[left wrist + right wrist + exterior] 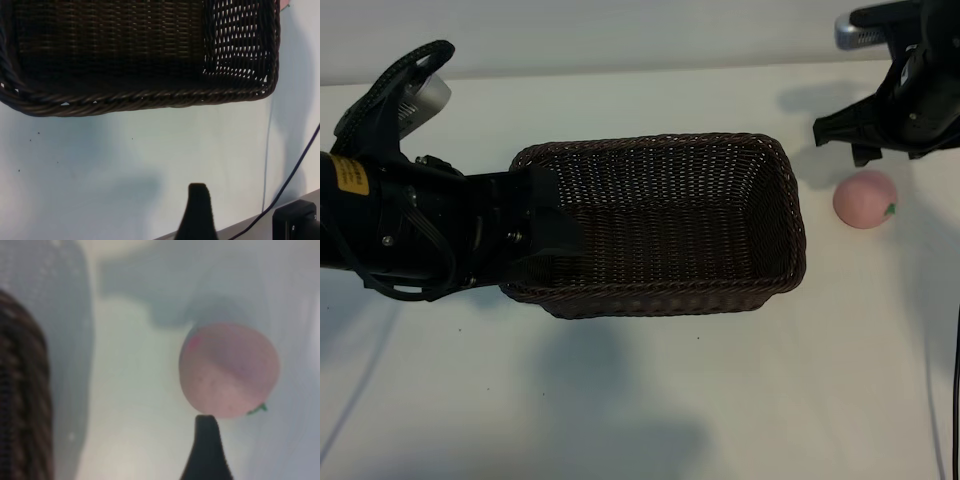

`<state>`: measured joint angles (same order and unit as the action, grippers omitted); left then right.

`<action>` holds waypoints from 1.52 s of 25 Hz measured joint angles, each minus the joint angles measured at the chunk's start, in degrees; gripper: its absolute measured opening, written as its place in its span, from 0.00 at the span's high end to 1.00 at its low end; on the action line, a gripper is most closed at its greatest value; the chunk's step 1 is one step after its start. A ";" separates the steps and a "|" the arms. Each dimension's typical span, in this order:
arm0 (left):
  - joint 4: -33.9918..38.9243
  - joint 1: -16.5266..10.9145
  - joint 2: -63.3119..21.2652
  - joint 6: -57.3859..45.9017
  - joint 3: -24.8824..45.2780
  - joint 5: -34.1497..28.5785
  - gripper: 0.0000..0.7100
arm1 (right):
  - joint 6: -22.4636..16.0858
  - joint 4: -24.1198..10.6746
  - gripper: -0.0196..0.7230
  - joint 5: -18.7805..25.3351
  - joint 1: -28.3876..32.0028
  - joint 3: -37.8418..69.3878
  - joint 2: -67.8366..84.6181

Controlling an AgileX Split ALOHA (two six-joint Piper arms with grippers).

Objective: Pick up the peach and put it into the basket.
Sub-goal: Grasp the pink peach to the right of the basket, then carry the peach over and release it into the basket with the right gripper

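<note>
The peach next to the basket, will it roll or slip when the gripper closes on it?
The peach is round and lies loose on the bare table, so a nudge would probably roll it. Its skin looks smooth and matte, so an off-centre pinch might let it slide out. The open right gripper looks wide enough to straddle it.

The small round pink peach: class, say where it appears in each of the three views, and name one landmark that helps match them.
Exterior view: the small round pink peach lies on the white table at far right, beside the dark brown woven wicker basket.
Left wrist view: only a pink sliver at the corner past the basket.
Right wrist view: right of centre.
Shared landmark: the basket's braided rim.
</note>
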<state>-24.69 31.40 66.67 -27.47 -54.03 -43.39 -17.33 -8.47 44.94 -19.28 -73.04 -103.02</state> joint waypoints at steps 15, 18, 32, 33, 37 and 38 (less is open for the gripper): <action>0.00 0.00 0.00 0.05 0.00 0.00 0.21 | 10.97 10.77 0.27 -6.85 6.25 0.00 -8.98; 0.00 0.00 0.00 0.05 0.00 0.00 0.21 | 12.97 12.77 0.27 -7.03 6.32 0.00 -10.80; 0.05 0.00 0.00 0.05 0.00 0.00 0.21 | 12.24 12.91 0.92 -3.62 6.48 0.00 -9.10; 0.05 0.00 0.00 0.05 0.00 0.00 0.21 | 12.24 12.91 0.92 -2.91 6.48 0.00 -8.04; 0.05 0.00 0.00 0.05 0.00 0.00 0.21 | 12.24 13.09 0.92 0.02 6.48 0.00 -2.24; 0.05 0.00 0.00 0.05 0.04 0.00 0.21 | 12.24 13.03 0.92 0.78 6.48 0.00 -0.80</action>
<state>-24.64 31.40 66.67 -27.42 -53.99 -43.39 -5.09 4.56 45.72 -12.80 -73.04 -103.82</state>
